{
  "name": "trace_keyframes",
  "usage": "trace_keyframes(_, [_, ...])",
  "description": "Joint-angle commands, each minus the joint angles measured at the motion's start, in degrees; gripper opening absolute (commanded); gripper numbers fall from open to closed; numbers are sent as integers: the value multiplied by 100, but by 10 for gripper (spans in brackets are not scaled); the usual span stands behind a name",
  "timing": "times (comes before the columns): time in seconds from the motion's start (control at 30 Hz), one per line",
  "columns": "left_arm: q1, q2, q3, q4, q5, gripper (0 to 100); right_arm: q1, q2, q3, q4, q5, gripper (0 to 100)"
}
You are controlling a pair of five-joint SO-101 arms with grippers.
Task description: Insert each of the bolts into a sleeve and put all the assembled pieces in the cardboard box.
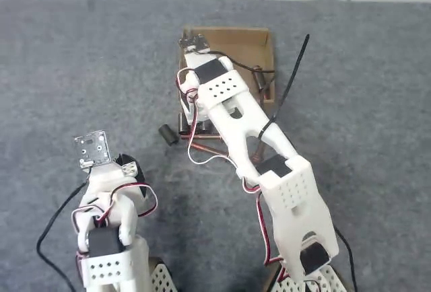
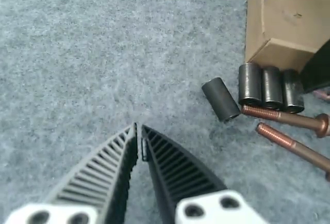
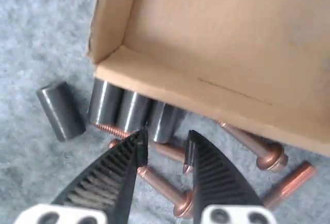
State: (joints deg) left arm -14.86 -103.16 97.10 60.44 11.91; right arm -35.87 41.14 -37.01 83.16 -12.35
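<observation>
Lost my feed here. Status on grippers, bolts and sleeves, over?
Left gripper shut, empty, above carpet. Right gripper open over loose bolts beside box. Three sleeves against box wall, fourth sleeve lying apart.

Mottled grey fabric worktop (image 2: 77, 53), plain tan cardboard box (image 3: 216, 38), dark-grey cylindrical metal sleeves (image 2: 221, 99), copper-coloured metal bolts (image 2: 281, 116), black ribbed left pincer (image 2: 139, 128), black ribbed right pincer (image 3: 165, 136)
</observation>
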Motion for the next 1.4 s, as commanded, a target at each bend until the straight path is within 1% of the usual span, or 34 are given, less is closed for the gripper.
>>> trace_keyframes(0.0, [18,26,-57,18,-70,11,145,-31,-53,-215,97,98])
trace_keyframes(0.17, [18,26,-57,18,-70,11,127,233,-62,-330,97,142])
trace_keyframes(0.5, [18,26,-57,18,-70,11,110,567,-70,-664,105,137])
trace_keyframes(0.93, [9,26,-57,18,-70,11,13,708,-70,-611,158,136])
trace_keyframes(1.1, [0,26,-57,18,-70,11,-198,725,-70,-611,967,136])
trace_keyframes(1.33, [0,9,-57,141,-70,11,-215,734,-70,-664,1002,134])
trace_keyframes(1.37, [0,9,-57,132,-70,11,-224,734,-70,-664,1002,117])
